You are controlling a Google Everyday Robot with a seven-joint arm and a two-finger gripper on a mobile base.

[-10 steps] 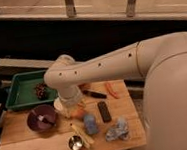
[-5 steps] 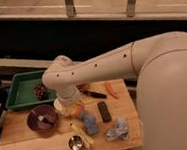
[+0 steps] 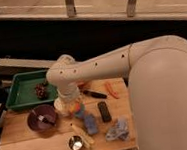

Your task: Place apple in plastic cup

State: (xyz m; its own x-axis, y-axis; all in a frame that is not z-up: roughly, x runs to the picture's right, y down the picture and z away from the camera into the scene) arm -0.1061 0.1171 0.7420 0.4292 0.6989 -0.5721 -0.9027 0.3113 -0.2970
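The apple (image 3: 72, 108) shows as a yellow-orange patch held in my gripper above the wooden table, directly under my wrist and partly covered by it. My gripper (image 3: 70, 104) points down, holding the apple, at the table's middle left. A cream-white cup (image 3: 59, 104) stands just left of the apple, mostly hidden by the arm. The dull-blue plastic cup (image 3: 90, 123) stands to the right of and in front of the apple, a short way from the gripper.
A purple bowl (image 3: 42, 119) stands at the left. A green tray (image 3: 23, 92) holds a dark cluster at the back left. A small metal cup (image 3: 75, 142) and a yellow stick (image 3: 83, 135) lie in front. A black block (image 3: 105, 111), crumpled blue-grey cloth (image 3: 117, 130) and orange item (image 3: 111, 89) lie to the right.
The wrist has shifted only slightly with the apple. Nothing on the table has visibly moved.
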